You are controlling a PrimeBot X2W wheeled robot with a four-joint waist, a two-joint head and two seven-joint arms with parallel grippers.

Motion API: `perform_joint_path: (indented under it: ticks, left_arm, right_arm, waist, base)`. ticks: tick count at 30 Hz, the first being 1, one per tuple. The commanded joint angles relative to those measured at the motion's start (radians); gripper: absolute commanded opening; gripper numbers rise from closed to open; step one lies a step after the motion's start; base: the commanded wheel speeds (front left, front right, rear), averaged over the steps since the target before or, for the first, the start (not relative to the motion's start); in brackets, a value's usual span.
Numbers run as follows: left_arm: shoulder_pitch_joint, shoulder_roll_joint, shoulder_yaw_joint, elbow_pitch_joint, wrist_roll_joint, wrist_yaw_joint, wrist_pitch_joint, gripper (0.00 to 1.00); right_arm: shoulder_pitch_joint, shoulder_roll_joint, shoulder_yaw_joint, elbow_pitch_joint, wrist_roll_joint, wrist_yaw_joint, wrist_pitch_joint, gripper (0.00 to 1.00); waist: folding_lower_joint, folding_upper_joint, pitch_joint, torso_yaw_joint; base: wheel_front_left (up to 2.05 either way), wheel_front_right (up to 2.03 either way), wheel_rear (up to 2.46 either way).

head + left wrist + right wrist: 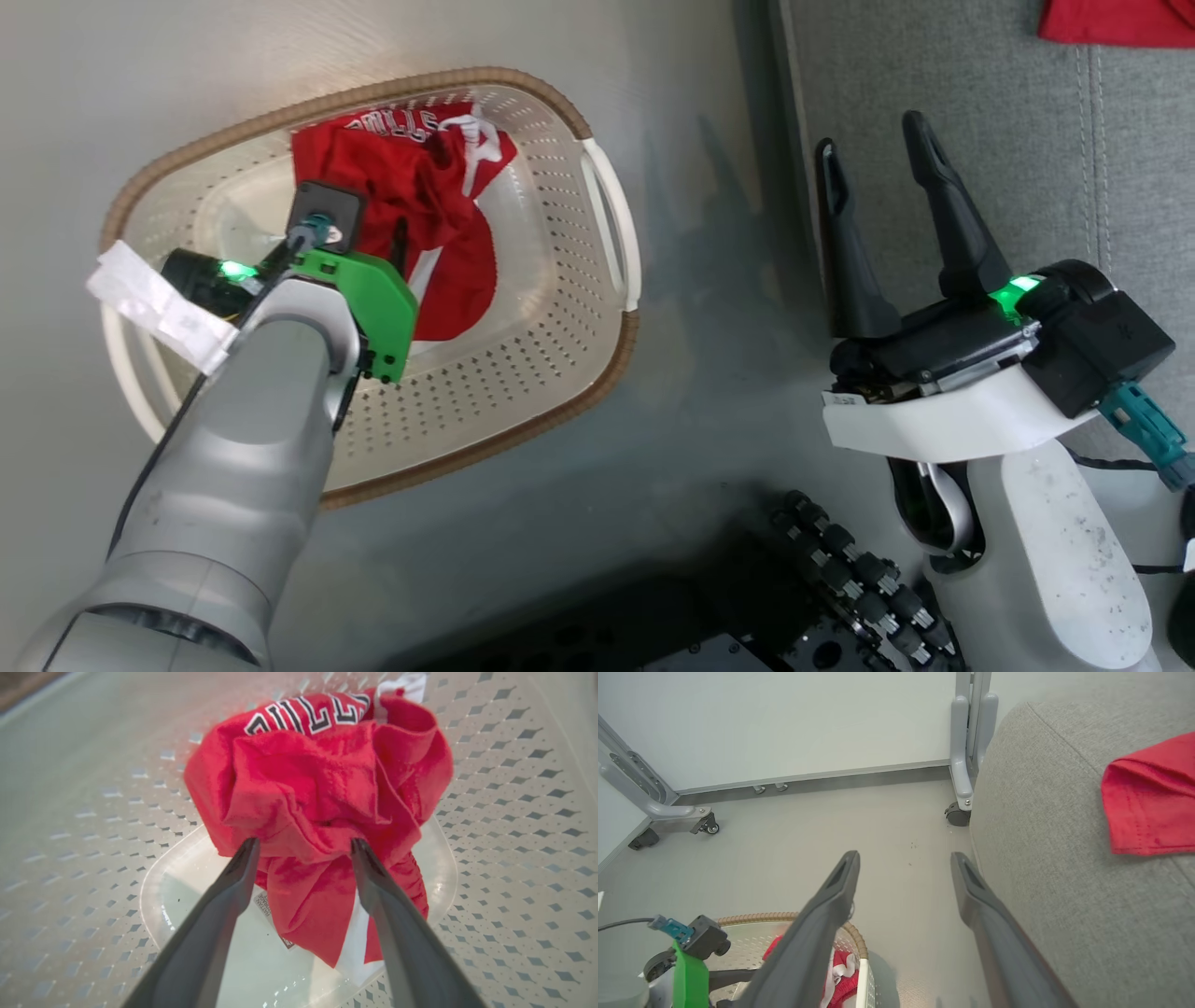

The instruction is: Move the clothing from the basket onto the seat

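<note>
A crumpled red garment [411,187] with white and black lettering lies in the cream perforated basket [560,308] on the floor. My left gripper [304,843] reaches down into the basket and is open, its two fingertips on either side of a bunched fold of the clothing [317,788]. My right gripper [870,138] hangs open and empty above the strip of floor beside the grey seat [980,140]. Another red garment [1116,21] lies on the seat, also seen in the right wrist view as the folded red cloth [1153,802] on the cushion [1064,882].
A paper label [264,905] sits on the basket floor under the cloth. My dark wheeled base [822,579] is at the bottom. Grey castered frame legs [962,765] stand against the white wall beyond the seat's corner, with another leg [658,812] at left.
</note>
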Motion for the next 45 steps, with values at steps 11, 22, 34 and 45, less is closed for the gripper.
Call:
perform_joint_path:
  ticks: [11,22,34,45]
  left_arm:
    - [-0.094,0.056,0.034,0.051,-0.046,0.018,0.008,1.0]
    - [-0.133,0.082,0.041,0.071,-0.07,0.009,0.034,0.0]
    - [-0.047,0.03,0.007,0.074,-0.068,-0.01,-0.064,0.0]
    - [0.091,-0.019,-0.007,-0.009,-0.094,-0.038,-0.129,0.0]
  right_arm:
    - [-0.04,0.001,0.034,-0.003,0.06,0.0,-0.008,1.0]
    - [-0.057,0.001,0.049,0.005,0.074,0.0,-0.008,1.0]
    - [-0.037,0.001,0.031,0.014,0.015,0.0,-0.007,1.0]
    - [0.036,-0.005,-0.013,0.056,-0.037,0.0,-0.007,1.0]
  waist:
    - [-0.0001,0.0,0.093,-0.08]
    - [-0.0001,0.0,0.117,-0.1]
    - [-0.0001,0.0,0.0,-0.04]
    - [-0.0001,0.0,-0.223,0.054]
  base:
    - [0.0,0.0,0.0]
    - [0.0,0.0,0.0]
    - [0.0,0.0,0.0]
    - [0.0,0.0,0.0]
